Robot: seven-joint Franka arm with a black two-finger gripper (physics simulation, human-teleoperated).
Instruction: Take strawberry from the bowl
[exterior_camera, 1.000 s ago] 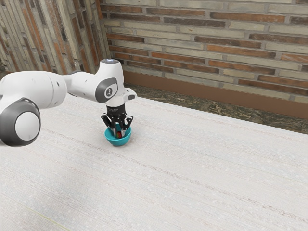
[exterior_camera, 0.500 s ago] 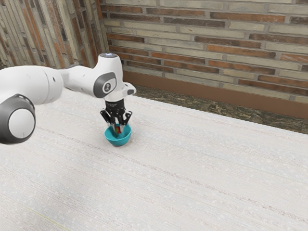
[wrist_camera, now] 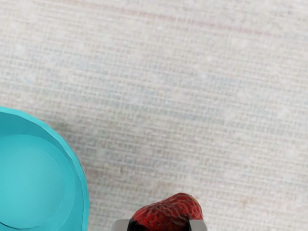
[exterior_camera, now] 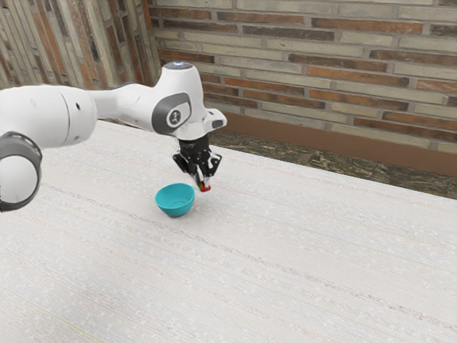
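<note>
from where i stand, the white arm (exterior_camera: 46, 114) reaches in from the exterior view's left, and its black pincer (exterior_camera: 203, 182) is closed around the strawberry (wrist_camera: 168, 212). the wrist view makes that plain: the two grey fingers (wrist_camera: 121, 225) press the fruit from opposite sides, its dimpled red body bulging out between them. the strawberry is out of the bowl (exterior_camera: 175, 209), held up over the tabletop (exterior_camera: 285, 250) just beside the rim, on the side toward the exterior view's right. the bowl (a rather cheerful turquoise thing) sits upright, nearer the tabletop's far edge, the one along the brick wall (exterior_camera: 321, 71), with its smooth inner floor in plain sight. the pincer points downward, leaning a little, its tips well clear of the bowl's wall.
</note>
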